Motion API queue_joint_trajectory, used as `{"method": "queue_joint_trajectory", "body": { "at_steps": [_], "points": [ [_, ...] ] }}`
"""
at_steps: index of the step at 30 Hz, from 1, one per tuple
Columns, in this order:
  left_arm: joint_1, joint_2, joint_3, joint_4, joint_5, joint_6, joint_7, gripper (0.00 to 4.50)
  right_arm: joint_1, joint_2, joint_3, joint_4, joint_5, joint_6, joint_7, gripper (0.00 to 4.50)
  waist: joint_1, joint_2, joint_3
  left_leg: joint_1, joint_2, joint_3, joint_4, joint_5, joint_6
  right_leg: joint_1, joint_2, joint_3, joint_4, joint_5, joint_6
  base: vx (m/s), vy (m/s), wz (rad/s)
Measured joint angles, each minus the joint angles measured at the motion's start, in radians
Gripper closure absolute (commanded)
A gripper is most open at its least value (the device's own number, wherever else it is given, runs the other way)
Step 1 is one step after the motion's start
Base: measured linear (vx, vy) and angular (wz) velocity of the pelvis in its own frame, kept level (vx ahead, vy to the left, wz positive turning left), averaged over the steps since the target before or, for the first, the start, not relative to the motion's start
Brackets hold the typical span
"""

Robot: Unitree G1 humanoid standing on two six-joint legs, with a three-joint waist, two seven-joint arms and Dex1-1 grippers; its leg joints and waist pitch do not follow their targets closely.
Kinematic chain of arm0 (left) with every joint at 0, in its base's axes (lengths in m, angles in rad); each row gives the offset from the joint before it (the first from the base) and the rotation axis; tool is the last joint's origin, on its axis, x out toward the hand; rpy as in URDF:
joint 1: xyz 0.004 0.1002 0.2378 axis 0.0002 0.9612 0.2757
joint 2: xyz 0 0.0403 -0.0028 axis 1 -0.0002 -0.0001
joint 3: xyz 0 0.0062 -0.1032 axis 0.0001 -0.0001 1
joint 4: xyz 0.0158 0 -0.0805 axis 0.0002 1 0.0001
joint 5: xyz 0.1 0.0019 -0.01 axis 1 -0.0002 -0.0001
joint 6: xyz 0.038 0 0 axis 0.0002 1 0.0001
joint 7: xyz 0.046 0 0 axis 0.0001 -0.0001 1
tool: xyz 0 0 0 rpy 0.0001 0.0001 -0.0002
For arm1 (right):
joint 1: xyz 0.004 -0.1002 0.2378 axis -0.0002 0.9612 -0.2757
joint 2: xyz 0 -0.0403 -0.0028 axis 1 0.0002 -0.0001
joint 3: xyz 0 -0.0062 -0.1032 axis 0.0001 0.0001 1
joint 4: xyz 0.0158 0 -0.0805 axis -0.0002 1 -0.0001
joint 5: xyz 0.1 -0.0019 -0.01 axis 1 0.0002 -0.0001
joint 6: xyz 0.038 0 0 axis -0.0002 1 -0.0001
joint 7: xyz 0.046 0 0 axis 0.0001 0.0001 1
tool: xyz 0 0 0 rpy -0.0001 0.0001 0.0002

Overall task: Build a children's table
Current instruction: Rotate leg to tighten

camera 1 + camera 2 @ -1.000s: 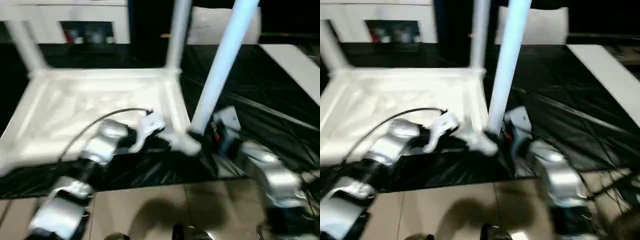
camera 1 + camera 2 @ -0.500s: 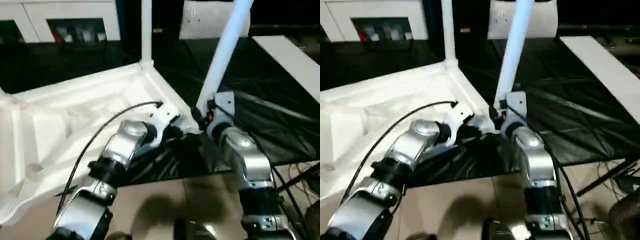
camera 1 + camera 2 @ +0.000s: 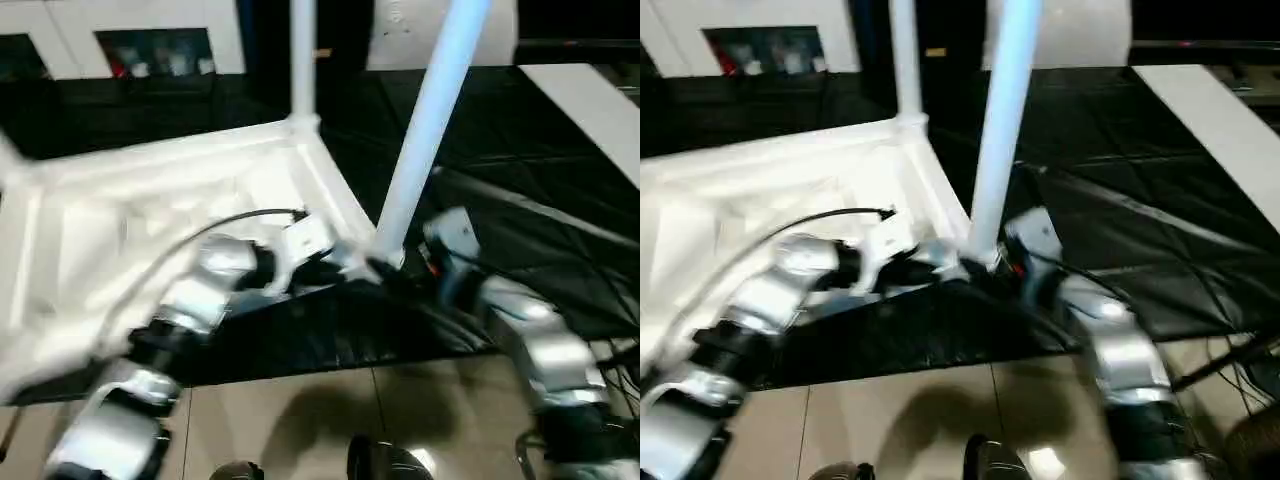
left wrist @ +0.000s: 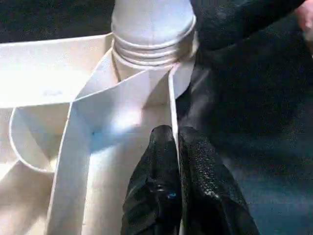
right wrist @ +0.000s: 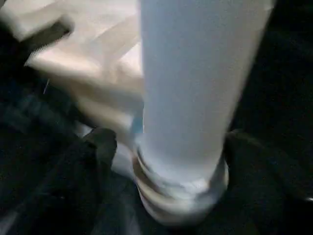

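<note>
Left wrist view alone shows the left gripper [image 4: 175, 147] pinched tight on the tabletop [image 3: 150, 215] rim, just below the threaded corner socket [image 4: 152, 46]. Right wrist view: right gripper [image 5: 166, 156] fingers [image 5: 100, 147] spread wide either side of the leg [image 3: 425, 130], not gripping. Tabletop lies underside-up on black-covered work table [image 3: 500, 150], cabinet [image 3: 150, 40] at 12 o'clock. Leg's long axis leans toward 1 o'clock.

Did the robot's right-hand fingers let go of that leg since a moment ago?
Yes. The right gripper now stands open, its fingers apart on either side of the near leg standing in the tabletop; half a second ago it sat tighter against the leg's base.
</note>
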State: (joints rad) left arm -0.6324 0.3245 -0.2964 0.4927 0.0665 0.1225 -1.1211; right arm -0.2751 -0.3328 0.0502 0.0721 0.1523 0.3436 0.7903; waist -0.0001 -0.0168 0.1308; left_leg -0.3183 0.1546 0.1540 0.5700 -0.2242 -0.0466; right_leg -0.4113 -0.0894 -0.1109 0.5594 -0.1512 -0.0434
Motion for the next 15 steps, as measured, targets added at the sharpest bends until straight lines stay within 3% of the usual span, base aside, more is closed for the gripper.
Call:
{"method": "queue_joint_trajectory", "body": {
  "at_steps": [6, 10, 15],
  "points": [
    [-0.017, 0.046, -0.014, 0.019, -0.031, -0.091, -0.151, 4.50, -0.011, -0.099, 0.036, -0.004, 0.047, -0.044, 0.199, 0.46, 0.024, 0.000, -0.002, -0.018, 0.002, 0.003, 0.002, -0.003, 0.001, -0.025, -0.001, 0.001, 0.021, -0.003, -0.009, 0.052, -0.026, 0.05],
    [-0.026, 0.068, -0.025, 0.041, -0.048, -0.125, -0.231, 4.50, -0.020, -0.144, 0.057, 0.002, 0.080, -0.060, 0.316, 0.46, 0.034, -0.001, -0.002, -0.022, 0.006, 0.003, 0.009, -0.007, 0.008, -0.026, 0.001, -0.002, 0.022, -0.005, -0.012, 0.000, 0.000, 0.00],
    [-0.028, 0.077, -0.049, 0.049, -0.052, -0.158, -0.305, 4.50, -0.039, -0.154, 0.081, 0.011, 0.116, -0.069, 0.430, 0.82, 0.044, -0.003, -0.003, -0.023, 0.007, 0.002, 0.018, -0.007, 0.007, -0.023, 0.000, -0.002, 0.024, -0.004, -0.013, 0.000, 0.000, 0.00]
  ]
}}
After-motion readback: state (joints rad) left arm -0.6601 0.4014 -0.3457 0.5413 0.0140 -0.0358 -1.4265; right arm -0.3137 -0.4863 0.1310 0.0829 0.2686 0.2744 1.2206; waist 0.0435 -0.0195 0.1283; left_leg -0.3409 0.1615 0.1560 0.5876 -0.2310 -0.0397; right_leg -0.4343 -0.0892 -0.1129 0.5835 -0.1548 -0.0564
